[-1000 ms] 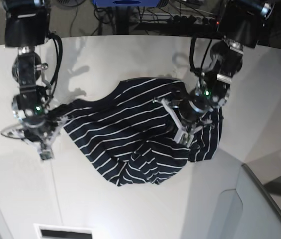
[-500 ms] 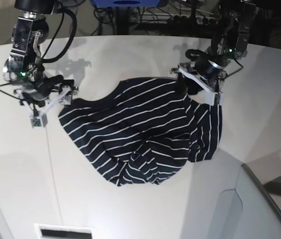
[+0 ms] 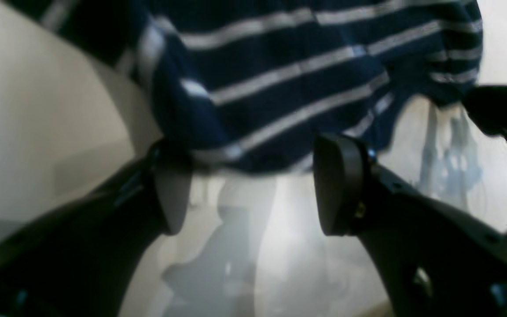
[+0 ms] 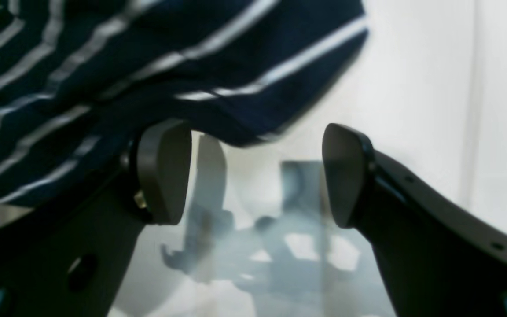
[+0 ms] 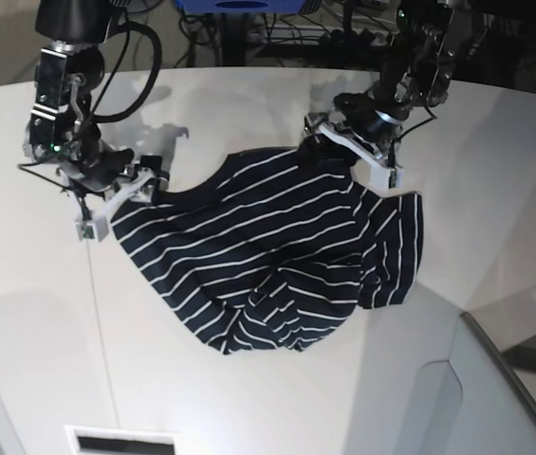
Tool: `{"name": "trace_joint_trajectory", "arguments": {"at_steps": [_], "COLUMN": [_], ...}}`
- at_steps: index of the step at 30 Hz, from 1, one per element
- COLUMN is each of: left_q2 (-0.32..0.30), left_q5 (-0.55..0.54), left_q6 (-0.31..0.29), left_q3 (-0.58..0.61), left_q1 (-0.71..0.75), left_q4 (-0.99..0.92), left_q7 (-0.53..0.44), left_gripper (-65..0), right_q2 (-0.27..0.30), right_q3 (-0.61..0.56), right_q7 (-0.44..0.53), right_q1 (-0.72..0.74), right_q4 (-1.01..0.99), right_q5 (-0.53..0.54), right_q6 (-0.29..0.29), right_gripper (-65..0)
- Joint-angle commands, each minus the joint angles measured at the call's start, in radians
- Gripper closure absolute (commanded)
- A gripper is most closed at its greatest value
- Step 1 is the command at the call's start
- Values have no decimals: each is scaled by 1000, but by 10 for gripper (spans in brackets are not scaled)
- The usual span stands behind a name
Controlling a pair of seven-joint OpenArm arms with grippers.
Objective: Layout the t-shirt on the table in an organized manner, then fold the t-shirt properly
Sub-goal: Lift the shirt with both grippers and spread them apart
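Note:
The navy t-shirt (image 5: 268,256) with thin white stripes lies rumpled on the white table (image 5: 40,313), around the table's middle. My left gripper (image 5: 353,154) hovers at the shirt's far right edge, jaws open. In the left wrist view its fingertips (image 3: 330,185) frame bare table, with the t-shirt (image 3: 280,79) hem just beyond them and nothing held by the left gripper (image 3: 249,176). My right gripper (image 5: 116,204) stands open at the shirt's left corner. The right wrist view shows the right gripper (image 4: 253,147) empty, with the t-shirt (image 4: 104,75) edge above its left finger.
Cables and a blue object (image 5: 239,8) sit beyond the table's curved far edge. A grey panel (image 5: 495,389) rises at the near right. A thin dark seam (image 5: 101,332) runs down the tabletop, and a rectangular slot (image 5: 120,442) lies at the near edge.
Both grippers have opened and let go of the shirt, then swung toward the far side. The left gripper moved back to the shirt's far edge; the shirt's left corner now lies flatter.

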Motion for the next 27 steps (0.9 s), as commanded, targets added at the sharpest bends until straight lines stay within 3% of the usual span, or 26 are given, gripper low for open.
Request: {"name": "trace_joint_trajectory", "arguments": {"at_steps": [1,9,18,20,24,25,27], "left_q2": [1,5,43,48,48,48,48], "left_q5": [-8,-8,-7,-7,-7,-7,-7], "left_q6": [-11,-11,-11,-11,-11,-11,-11], "left_q3": [-1,-3,-1,-1,0,0,0], "left_q1": [1,-16,-60,-62,-83,-86,-88], "left_q4": [11,-15,-113,-115,-118,-118,-116], "left_q7": [-6,-6,-6,-6,-6,-6,-6], "left_gripper": [-421,-421,-415,-364,-71,0,0], "right_q2": [16,36,36,36,36,36,36], "right_q3": [1,1,-2,-2,-2,-4,-6], "right_q7": [17,85,88,86,86,86,86], "right_q1": [14,54,71,77,80,82,82], "right_q4": [5,-87,-110,-110,-110,-110,-107], "right_q5": [23,54,54,54,54,54,54], "right_q6": [1,1,5,5,6,6,6], "right_gripper": [-432,-432,-417,-347,-74,-38,-27]}}
